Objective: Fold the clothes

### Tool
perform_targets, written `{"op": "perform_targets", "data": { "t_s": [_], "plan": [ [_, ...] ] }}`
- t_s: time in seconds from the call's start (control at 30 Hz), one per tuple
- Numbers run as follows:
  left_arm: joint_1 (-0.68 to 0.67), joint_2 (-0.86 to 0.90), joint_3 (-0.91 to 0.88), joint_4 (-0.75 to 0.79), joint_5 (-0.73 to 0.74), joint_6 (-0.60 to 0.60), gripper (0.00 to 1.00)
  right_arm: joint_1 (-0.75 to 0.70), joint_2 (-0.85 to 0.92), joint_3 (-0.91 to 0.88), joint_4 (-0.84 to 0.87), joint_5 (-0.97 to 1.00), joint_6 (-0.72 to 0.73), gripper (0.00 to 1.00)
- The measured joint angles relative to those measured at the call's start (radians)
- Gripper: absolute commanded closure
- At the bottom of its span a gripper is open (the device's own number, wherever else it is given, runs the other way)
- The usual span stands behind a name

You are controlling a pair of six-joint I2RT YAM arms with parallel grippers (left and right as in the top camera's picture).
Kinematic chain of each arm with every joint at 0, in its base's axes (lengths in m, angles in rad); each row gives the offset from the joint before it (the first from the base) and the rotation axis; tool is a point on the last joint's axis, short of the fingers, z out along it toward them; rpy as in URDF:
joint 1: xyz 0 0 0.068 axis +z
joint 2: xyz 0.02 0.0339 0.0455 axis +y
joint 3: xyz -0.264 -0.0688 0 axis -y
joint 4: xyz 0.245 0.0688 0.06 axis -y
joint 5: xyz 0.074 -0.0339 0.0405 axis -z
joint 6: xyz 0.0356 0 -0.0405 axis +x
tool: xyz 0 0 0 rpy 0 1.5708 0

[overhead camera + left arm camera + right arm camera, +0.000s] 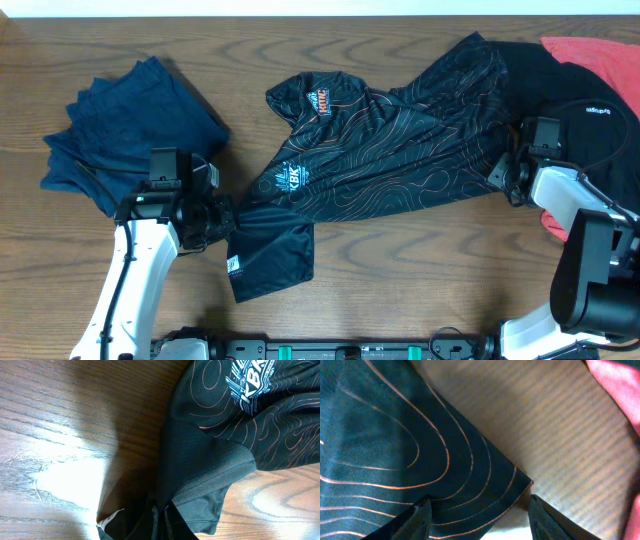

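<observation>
Our left gripper (161, 520) is closed tight on dark cloth bunched between its jaws. What it holds is an edge of the soft black jersey (400, 140) patterned with thin orange contour lines. Just on the near side of this gripper a small white label (109, 521) pokes out of the fabric. Ahead of it and to the right we see the jersey's white lettering (250, 385). On the near side of the gripper, toward our base, a loose flap of the same jersey lies flat on the brown wood-grain counter (400, 270).

From there the jersey stretches across the counter to our right gripper (479, 517), whose jaws stand well apart and grip nothing. They straddle a hem corner of the jersey, with one finger (417, 520) over the cloth and the other finger (545, 520) over bare counter.

Beyond the right gripper a plain black garment (545, 85) lies against the jersey's far end. A soft red garment (600, 55) lies farther out behind it, at the far right, and more red cloth shows on the near side beside the right arm.

Just beyond the left gripper, to its left, a crumpled navy garment (120, 130) lies apart from the jersey.
</observation>
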Motion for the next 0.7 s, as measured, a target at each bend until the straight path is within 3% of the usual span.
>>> {"op": "perform_targets", "data": {
  "t_s": [0.2,0.37,0.57,0.7],
  "plan": [
    [0.000,0.000,0.000,0.001,0.000,0.000,0.94,0.000,0.010,0.006,0.020,-0.001,-0.003,0.53],
    [0.000,0.000,0.000,0.002,0.000,0.000,0.94,0.000,0.014,0.010,0.023,-0.006,-0.011,0.78],
    [0.000,0.000,0.000,0.002,0.000,0.000,0.94,0.000,0.015,0.011,0.023,-0.013,-0.016,0.96],
    [0.000,0.000,0.000,0.002,0.000,0.000,0.94,0.000,0.012,0.018,-0.006,-0.011,-0.020,0.99]
  ]
}}
